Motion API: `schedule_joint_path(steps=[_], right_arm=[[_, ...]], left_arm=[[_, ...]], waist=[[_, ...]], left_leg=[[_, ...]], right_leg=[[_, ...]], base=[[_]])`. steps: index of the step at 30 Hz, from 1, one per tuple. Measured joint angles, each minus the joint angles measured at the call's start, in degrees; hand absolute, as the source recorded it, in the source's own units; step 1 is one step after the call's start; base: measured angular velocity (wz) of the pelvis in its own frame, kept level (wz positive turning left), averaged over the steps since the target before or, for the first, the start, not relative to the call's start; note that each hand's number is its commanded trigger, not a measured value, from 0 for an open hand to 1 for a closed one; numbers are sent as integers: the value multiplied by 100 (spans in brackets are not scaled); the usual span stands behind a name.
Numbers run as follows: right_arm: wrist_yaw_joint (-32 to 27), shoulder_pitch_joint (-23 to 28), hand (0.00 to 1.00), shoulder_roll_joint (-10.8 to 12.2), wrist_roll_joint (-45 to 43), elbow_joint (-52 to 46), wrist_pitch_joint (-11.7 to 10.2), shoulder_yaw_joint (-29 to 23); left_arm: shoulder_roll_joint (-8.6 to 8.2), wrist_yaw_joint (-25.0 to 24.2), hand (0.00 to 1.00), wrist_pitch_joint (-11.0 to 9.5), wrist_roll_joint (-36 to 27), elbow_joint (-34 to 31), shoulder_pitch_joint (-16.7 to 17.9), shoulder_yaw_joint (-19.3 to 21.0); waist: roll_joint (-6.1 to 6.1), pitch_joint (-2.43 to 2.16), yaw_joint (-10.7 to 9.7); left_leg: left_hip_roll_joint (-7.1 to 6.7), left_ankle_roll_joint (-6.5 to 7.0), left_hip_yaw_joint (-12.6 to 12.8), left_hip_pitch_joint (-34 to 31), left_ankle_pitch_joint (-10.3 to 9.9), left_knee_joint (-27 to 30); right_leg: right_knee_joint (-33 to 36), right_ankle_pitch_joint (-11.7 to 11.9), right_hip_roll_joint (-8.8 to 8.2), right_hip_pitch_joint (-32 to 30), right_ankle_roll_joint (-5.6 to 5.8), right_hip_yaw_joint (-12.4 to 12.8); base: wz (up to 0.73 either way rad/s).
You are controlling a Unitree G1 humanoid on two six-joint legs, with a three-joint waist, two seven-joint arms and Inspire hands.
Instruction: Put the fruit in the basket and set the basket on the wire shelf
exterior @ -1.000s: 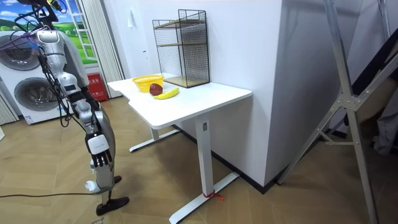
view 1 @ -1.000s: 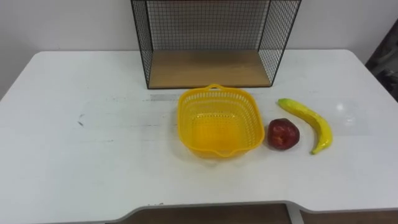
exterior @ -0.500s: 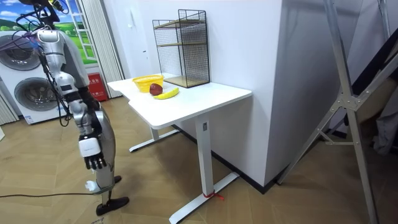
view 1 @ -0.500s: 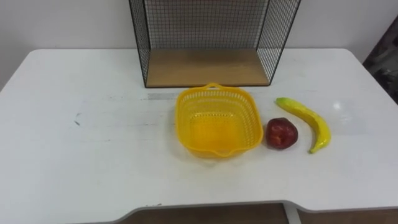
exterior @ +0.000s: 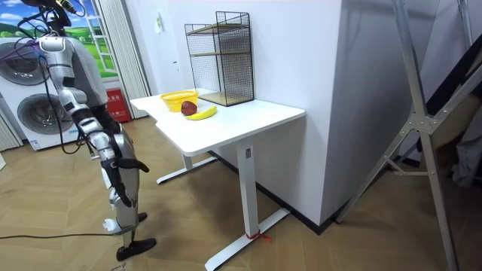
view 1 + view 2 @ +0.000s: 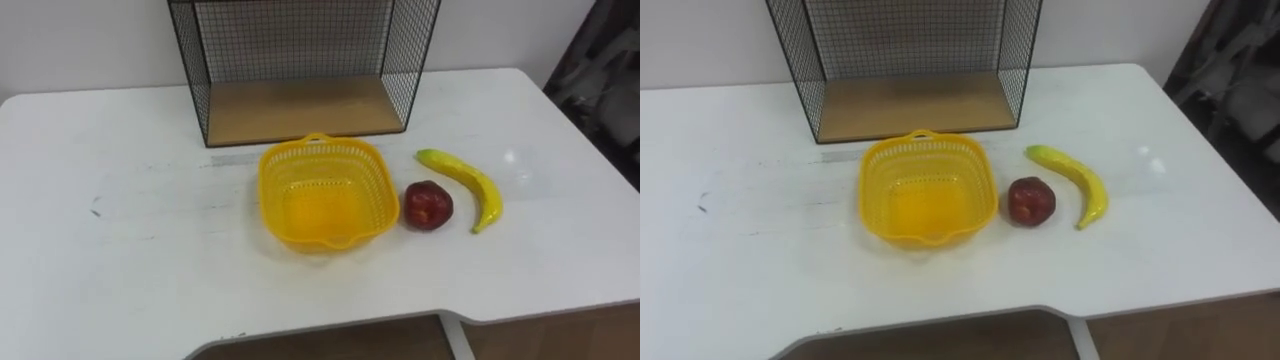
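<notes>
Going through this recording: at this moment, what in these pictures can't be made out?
Wire shelf: upper part cut off by the top edge of both eye views; small in the room view.
Dark shape past the table's right corner, eye views: blurred, cut by the edge, unidentifiable.
Basket interior, room view: hidden by its own wall.

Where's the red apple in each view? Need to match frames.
Left eye view: the red apple is right of centre, between the yellow plastic basket and the yellow banana.
Right eye view: apple just right of centre, same neighbours.
Room view: apple small, upper left, on the white table.
Shared landmark: the black wire shelf behind the basket.
</notes>
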Motion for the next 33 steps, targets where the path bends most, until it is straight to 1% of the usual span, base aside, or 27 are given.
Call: schedule_joint_path(steps=[2, 4, 5, 6, 8, 10, 11, 13, 16, 19, 20, 22, 24, 25, 26, 27, 28, 29, 30, 31, 32, 33], right_arm=[[-338, -2, 0, 2, -101, -656, -23, -121], [-814, 45, 0, 4, -746, -1635, -144, -118], [-930, 44, 0, 1, -931, -1876, -174, -119], [-1157, 37, 0, -24, -1247, -2272, -257, -118], [-1536, 32, 0, -117, -1470, -2812, -294, -117], [-2116, 17, 0, -234, -1870, -3499, -429, -119], [-2263, 15, 0, -253, -1993, -3685, -464, -121], [-2741, -18, 0, -350, -2560, -4180, -619, -125], [-3077, -17, 0, -377, -3240, -4611, -742, -113], [-3290, -19, 0, -380, -3842, -5552, -751, -84], [-3300, -19, 0, -381, -4025, -5699, -753, -69], [-3276, -19, 0, -454, -4502, -6211, -791, 156], [-3144, -19, 0, -545, -4559, -6408, -869, 375], [-2965, -19, 0, -553, -4557, -6456, -871, 468], [-2862, -24, 0, -557, -4555, -6453, -870, 526], [-2646, -47, 0, -562, -4543, -6433, -866, 618], [-2382, -79, 0, -563, -4540, -6394, -866, 665], [-2247, -94, 0, -567, -4535, -6363, -866, 703], [-1983, -141, 0, -591, -4493, -6266, -864, 810], [-1723, -161, 0, -650, -4329, -6217, -841, 941], [-1601, -171, 0, -676, -4276, -6203, -835, 1012], [-1344, -190, 0, -694, -4275, -6174, -834, 1126]], left_arm=[[12, 9, 0, 2, -1, 15, 18, -1], [51, 35, 0, -5, 3, -38, 26, -4], [51, 49, 0, -5, 3, -76, 48, -4], [57, 60, 0, -6, 7, -191, 105, -7], [75, 87, 0, -10, 3, -289, 164, -16], [114, 138, 0, -8, 4, -303, 173, -122], [116, 149, 0, -9, 3, -311, 186, -134], [119, 178, 0, -26, 3, -328, 183, -145], [125, 182, 0, -40, 6, -338, 193, -188], [133, 180, 0, -88, -1, -336, 125, -394], [133, 180, 0, -91, 0, -337, 113, -403], [146, 168, 0, -89, 1, -322, 108, -540], [155, 165, 0, -88, 1, -322, 103, -615], [168, 165, 0, -89, 9, -327, 98, -663], [169, 161, 0, -87, 21, -328, 100, -687], [157, 129, 0, -85, 112, -328, 94, -693], [156, 61, 0, -85, 233, -328, 69, -693], [159, 39, 0, -86, 266, -330, 56, -692], [163, 24, 0, -86, 274, -342, 57, -693], [169, 0, 0, -86, 273, -345, 51, -706], [174, -9, 0, -86, 273, -350, 51, -723], [180, -39, 0, -86, 275, -382, 53, -743]], waist=[[6, -3, -34], [-23, -21, -82], [-33, -23, -88], [-52, -31, -112], [-87, -32, -105], [-96, -27, -111], [-89, -23, -110], [-90, -26, -103], [-87, -27, -100], [-80, -22, -27], [-86, -20, -3], [-96, -22, 70], [-88, -16, 116], [-121, 7, 189], [-131, 13, 218], [-133, 30, 252], [-149, 34, 289], [-154, 37, 307], [-180, 31, 331], [-177, 33, 346], [-180, 31, 349], [-180, 31, 362]], left_leg=[[-3, 1, 44, -9, 1, -4], [-3, 3, 51, -46, 2, -5], [-2, 4, 51, -55, 3, -6], [-2, 6, 49, -78, 5, -6], [-1, 7, 52, -89, 7, -3], [-1, 7, 47, -116, 7, -9], [0, 7, 47, -127, 7, -9], [2, 5, 48, -183, 9, -7], [1, 1, 48, -189, 26, -14], [-6, 3, 53, -277, 36, -9], [-5, 2, 56, -280, 37, -10], [-4, 1, 56, -263, 38, -10], [-3, 1, 55, -235, 38, -14], [1, 1, 57, -192, 38, -17], [3, 1, 57, -186, 38, -19], [3, 1, 58, -194, 38, -20], [2, 1, 58, -217, 38, -17], [2, 1, 57, -227, 38, -16], [4, 1, 53, -230, 38, -17], [4, 1, 53, -229, 38, -16], [5, 1, 52, -230, 38, -16], [5, 1, 46, -239, 38, -15]], right_leg=[[2, 2, 0, -34, 2, 44], [49, 3, -1, -96, 5, 46], [71, 3, -1, -113, 5, 46], [79, 3, -1, -135, 5, 46], [82, 3, 0, -148, 5, 52], [82, 3, 0, -167, 5, 47], [84, 3, 0, -183, 5, 46], [91, 4, 1, -245, 4, 48], [91, 4, 1, -260, 4, 46], [96, 4, -3, -349, 4, 42], [96, 5, -3, -356, 4, 44], [82, 5, -1, -335, 4, 43], [72, 5, -1, -314, 3, 43], [73, 5, 1, -276, 3, 43], [73, 5, 2, -268, 3, 41], [73, 5, 0, -279, 3, 40], [72, 6, -3, -295, 2, 37], [72, 6, -4, -303, 2, 36], [74, 7, -4, -304, 1, 34], [75, 7, -5, -302, 1, 34], [75, 7, -5, -302, 1, 32], [74, 7, -5, -307, 1, 30]], base=[[-13], [0], [0], [0], [0], [0], [0], [0], [0], [0], [0], [0], [0], [0], [0], [0], [0], [0], [0], [0], [0], [3]])
